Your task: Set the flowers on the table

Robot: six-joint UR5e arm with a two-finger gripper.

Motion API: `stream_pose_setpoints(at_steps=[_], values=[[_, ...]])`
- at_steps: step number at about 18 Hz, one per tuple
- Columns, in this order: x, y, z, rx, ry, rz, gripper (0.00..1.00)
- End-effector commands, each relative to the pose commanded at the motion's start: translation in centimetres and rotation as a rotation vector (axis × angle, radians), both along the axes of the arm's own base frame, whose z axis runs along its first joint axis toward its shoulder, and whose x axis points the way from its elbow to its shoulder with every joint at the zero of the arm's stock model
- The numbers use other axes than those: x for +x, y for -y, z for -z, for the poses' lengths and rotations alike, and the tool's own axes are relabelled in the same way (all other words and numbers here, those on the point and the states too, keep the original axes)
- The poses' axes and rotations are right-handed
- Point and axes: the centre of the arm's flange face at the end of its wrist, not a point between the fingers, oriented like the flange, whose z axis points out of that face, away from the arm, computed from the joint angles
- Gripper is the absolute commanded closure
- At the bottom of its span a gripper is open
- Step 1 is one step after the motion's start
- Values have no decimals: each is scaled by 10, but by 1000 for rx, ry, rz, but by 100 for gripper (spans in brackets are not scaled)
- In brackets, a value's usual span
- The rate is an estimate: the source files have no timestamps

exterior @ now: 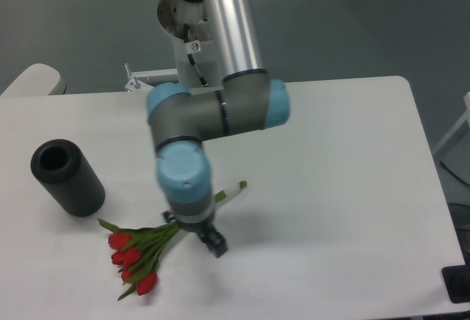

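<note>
flowers lie low at the worktop under the hand — grip state i cannot tell — lifting away unreleased may drag the stems.

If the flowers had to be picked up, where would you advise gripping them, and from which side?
Grip the flowers on the bundled green stems, between the red heads and the pale stem end, coming from above. They lie slanted on the table, so the jaws should close across the stems. The heads are soft and spread out. The gripper is already at that stretch; its hold cannot be told.
</note>
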Motion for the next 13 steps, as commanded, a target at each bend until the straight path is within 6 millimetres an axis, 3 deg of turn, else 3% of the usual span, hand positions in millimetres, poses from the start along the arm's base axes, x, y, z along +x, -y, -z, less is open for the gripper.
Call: stream_pose_setpoints(at_steps=[8,13], values=[[-93,56,9,-3,1,127,0],[-97,57,11,-10,1,141,0]])
